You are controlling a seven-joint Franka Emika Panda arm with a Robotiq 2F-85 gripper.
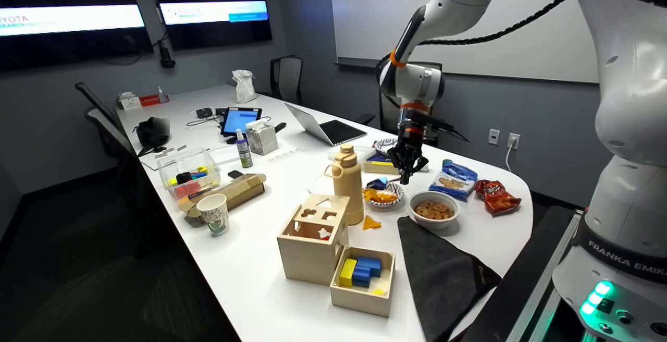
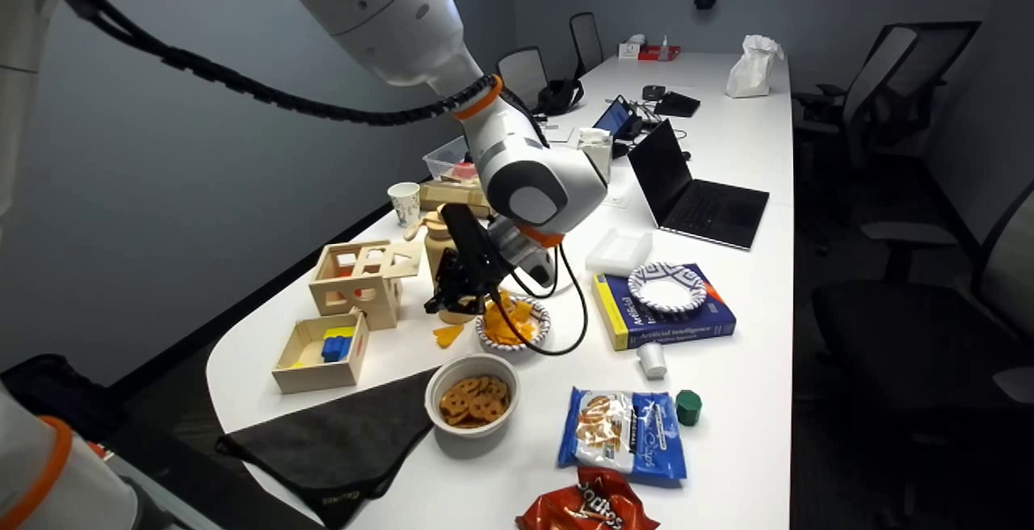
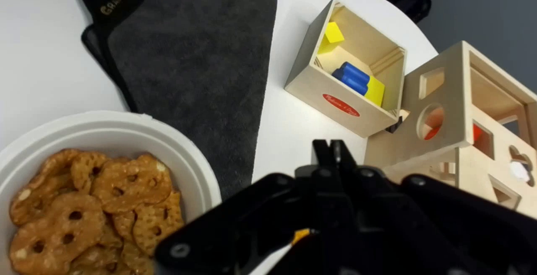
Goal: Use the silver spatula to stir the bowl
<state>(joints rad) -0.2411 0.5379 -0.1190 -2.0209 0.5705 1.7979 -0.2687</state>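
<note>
Gripper [image 3: 329, 146] seen with tips together, nothing held. Bowl [image 3: 191, 178] seated on tabletop [image 1: 250, 269], beside cloth [image 3: 193, 57]. No spatula made out: to be located and gripped firmly first; crisps [image 3: 144, 186] then best turned gently.

In the wrist view, the bowl [image 3: 189, 168] is cropped by the left and bottom edges and a chip [image 3: 300, 235] is partly covered by the gripper [image 3: 329, 146], while in an exterior view the red bag [image 2: 588, 507] is cut off below.
</note>
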